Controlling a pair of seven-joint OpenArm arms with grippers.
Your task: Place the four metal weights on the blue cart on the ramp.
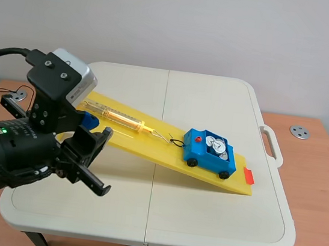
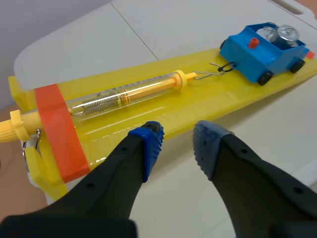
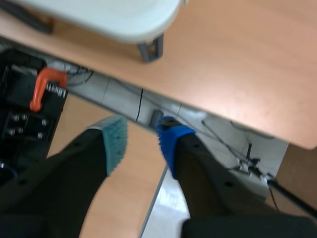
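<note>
A: Grippers?
B: Left gripper (image 2: 177, 139) was open and empty, hovering over the near edge of the yellow ramp (image 2: 104, 130), toward its raised end. Right gripper (image 3: 142, 134) was open too, empty, off the white table (image 1: 199, 225).
A: Cart?
B: Blue cart (image 1: 209, 152) sat at the ramp's low end, hooked to the spring scale (image 1: 120, 117). Metal weights (image 1: 217, 146) lay in its bed; couldn't count them.
</note>
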